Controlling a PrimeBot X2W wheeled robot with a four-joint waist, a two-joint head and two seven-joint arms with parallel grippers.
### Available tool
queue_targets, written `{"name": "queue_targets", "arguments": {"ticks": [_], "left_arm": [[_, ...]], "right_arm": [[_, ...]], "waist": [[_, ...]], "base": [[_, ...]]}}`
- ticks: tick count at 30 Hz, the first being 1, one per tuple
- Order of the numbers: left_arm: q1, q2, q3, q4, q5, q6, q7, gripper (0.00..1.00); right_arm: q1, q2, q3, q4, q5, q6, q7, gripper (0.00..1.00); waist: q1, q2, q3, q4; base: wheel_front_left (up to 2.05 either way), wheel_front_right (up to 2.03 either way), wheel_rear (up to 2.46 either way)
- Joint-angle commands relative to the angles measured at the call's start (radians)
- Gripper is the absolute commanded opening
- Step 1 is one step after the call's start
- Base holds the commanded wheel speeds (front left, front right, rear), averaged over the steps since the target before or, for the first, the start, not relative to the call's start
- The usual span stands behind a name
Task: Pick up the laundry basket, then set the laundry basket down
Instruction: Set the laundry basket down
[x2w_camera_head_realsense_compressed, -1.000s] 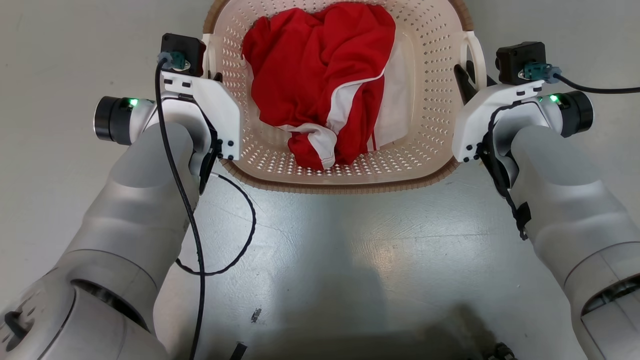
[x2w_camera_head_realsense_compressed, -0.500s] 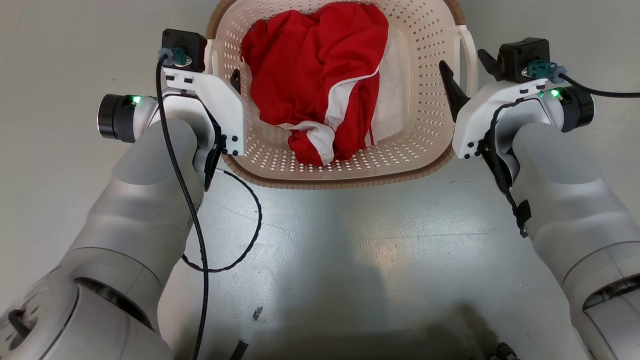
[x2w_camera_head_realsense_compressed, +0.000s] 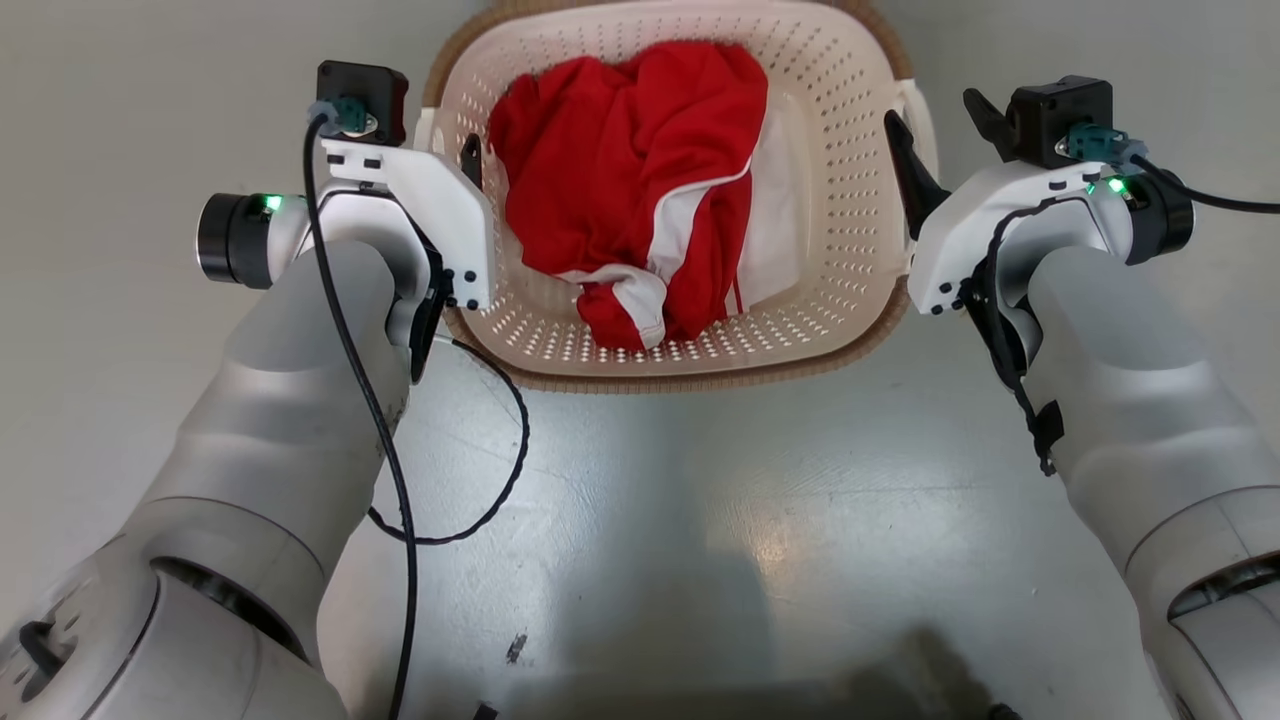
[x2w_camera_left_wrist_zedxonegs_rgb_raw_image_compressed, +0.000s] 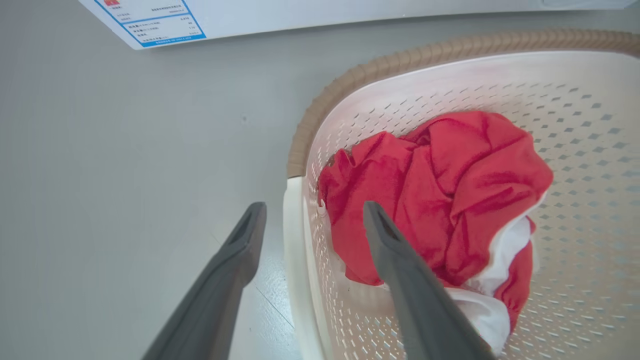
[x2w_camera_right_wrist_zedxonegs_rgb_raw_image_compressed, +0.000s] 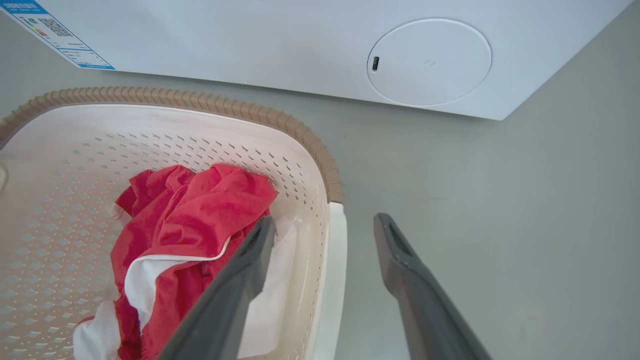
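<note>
The laundry basket (x2w_camera_head_realsense_compressed: 860, 210) stands on the grey floor (x2w_camera_head_realsense_compressed: 700, 500) between the two grippers, and it holds one crumpled red and white garment (x2w_camera_head_realsense_compressed: 620, 170). The wrist views add one white washing machine (x2w_camera_right_wrist_zedxonegs_rgb_raw_image_compressed: 250, 40) just behind the basket, and the right wrist view shows its small round filter cover. The left gripper (x2w_camera_left_wrist_zedxonegs_rgb_raw_image_compressed: 314, 212) has its fingers apart, one inside the basket wall and one outside, astride a white side handle (x2w_camera_left_wrist_zedxonegs_rgb_raw_image_compressed: 295, 260). The right gripper (x2w_camera_right_wrist_zedxonegs_rgb_raw_image_compressed: 324, 225) stands the same way at the second handle, also not clamped.
</note>
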Motion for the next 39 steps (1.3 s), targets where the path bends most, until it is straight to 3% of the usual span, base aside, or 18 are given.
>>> {"name": "queue_targets", "arguments": {"ticks": [1,11,17,21,30,39], "left_arm": [[0.015,0.022,0.015,-0.005,-0.006,0.003,-0.011,1.0],[0.097,0.017,0.019,-0.005,-0.026,-0.027,-0.068,1.0],[0.173,0.017,0.024,-0.008,-0.035,-0.079,-0.13,1.0],[0.212,0.011,0.023,-0.009,-0.035,-0.085,-0.142,1.0],[0.307,0.025,0.033,-0.055,-0.012,-0.078,-0.15,1.0],[0.445,0.091,0.147,-0.205,0.022,-0.032,-0.151,1.0]], "right_arm": [[0.049,0.022,0.01,-0.017,-0.003,0.006,-0.017,1.0],[0.119,0.022,0.004,-0.079,-0.019,0.006,-0.03,1.0],[0.217,0.023,-0.072,-0.173,-0.099,0.006,-0.03,1.0],[0.286,0.023,-0.135,-0.226,-0.157,0.006,-0.03,1.0],[0.423,0.023,-0.219,-0.339,-0.228,0.006,-0.03,1.0],[0.55,0.023,-0.27,-0.454,-0.268,0.006,-0.03,1.0]], "waist": [[-0.0001,0.0,-0.013,-0.002],[-0.0001,0.0,-0.146,-0.009],[-0.0001,0.0,-0.278,-0.008],[-0.0001,0.0,-0.364,0.001],[-0.0001,0.0,-0.511,0.013],[-0.0001,0.0,-0.628,0.011]], "base": [[0.0,0.0,0.0],[0.0,0.0,0.0],[0.0,0.0,0.0],[0.0,0.0,0.0],[0.0,0.0,0.0],[0.0,0.0,0.0]]}}
